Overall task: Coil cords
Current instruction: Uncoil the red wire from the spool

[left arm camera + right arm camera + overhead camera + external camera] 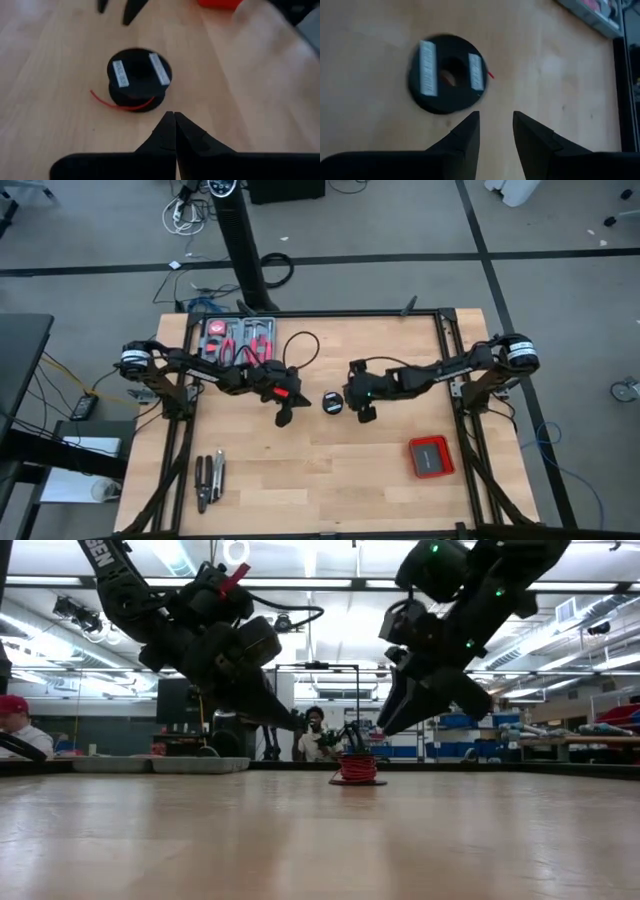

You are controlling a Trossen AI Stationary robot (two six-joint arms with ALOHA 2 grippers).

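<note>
Your left gripper [283, 418] is hovering pinched shut at the spool's [332, 402] nine o'clock. Your right gripper [364, 414] is moving at three o'clock, fingers parted, holding nothing; a red wire [122, 104] tail is trailing out.

Red wire [357, 767] wound on black spool [332, 402], seemingly one end loose.
</note>
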